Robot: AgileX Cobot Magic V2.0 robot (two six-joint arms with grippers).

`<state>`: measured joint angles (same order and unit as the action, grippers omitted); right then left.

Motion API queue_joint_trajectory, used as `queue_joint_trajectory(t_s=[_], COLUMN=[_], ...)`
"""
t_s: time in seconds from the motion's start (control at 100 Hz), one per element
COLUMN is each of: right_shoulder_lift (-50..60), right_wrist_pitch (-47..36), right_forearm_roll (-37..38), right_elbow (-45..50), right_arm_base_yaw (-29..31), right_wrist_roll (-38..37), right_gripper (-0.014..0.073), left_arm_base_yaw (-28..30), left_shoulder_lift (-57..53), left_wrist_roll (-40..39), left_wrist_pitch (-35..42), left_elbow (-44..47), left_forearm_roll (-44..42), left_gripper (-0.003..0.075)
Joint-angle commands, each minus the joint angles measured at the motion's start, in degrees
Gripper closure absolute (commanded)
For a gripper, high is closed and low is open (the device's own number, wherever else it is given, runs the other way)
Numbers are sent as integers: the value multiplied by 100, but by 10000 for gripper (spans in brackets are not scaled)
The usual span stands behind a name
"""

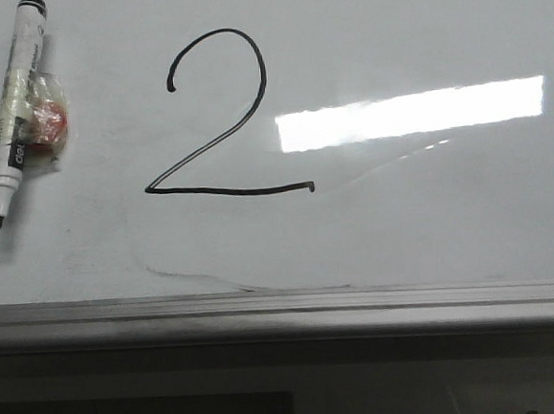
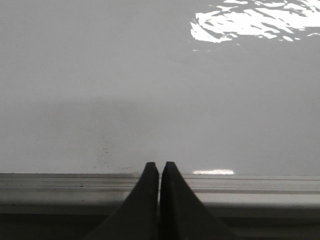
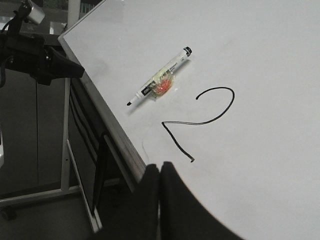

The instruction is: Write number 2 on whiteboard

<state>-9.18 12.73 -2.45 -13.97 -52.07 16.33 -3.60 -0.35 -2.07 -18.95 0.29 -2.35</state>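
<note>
The number 2 (image 1: pixel 218 125) is drawn in thin black line on the whiteboard (image 1: pixel 431 214), with a curled top hook and a long flat base stroke. It also shows in the right wrist view (image 3: pixel 202 120). A white marker (image 1: pixel 15 108) with its black tip uncapped lies on the board left of the digit, a clear wrapper with red inside stuck to it. The marker also shows in the right wrist view (image 3: pixel 159 76). My left gripper (image 2: pixel 160 167) is shut and empty over the board's grey rail (image 2: pixel 250 185). My right gripper (image 3: pixel 160 167) is shut and empty near the board's edge, apart from the digit.
The grey metal rail (image 1: pixel 285 312) runs along the board's lower edge. A bright lamp glare (image 1: pixel 409 112) lies right of the digit. The left arm (image 3: pixel 37 57) hangs beyond the board's edge in the right wrist view, above a white frame and dark floor (image 3: pixel 35 150).
</note>
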Motion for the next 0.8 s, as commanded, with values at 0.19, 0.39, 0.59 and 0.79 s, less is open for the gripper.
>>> queue_joint_trajectory(t_s=[0.19,0.39,0.59,0.79], right_shoulder_lift=[-45,-45,-45,135], right_wrist_pitch=[-683,-965,-1723,-1884], right_forearm_roll=[142,814,698,174], right_elbow=[-156,64,714,1212], right_arm_base_yaw=[71,1044,3174,4926], right_wrist_roll=[-529,-1769,-2106,-2106], right_gripper=[650,650,650,650], left_arm_base_yaw=[12,12,12,12], left_shoulder_lift=[-153,-153,-153,-153], left_wrist_roll=[-74,-74,-74,-74], left_wrist_pitch=[283,283,283,283], left_elbow=[159,159,159,159], left_forearm_roll=[-23,-23,-23,-23], left_gripper=[739,739,739,739])
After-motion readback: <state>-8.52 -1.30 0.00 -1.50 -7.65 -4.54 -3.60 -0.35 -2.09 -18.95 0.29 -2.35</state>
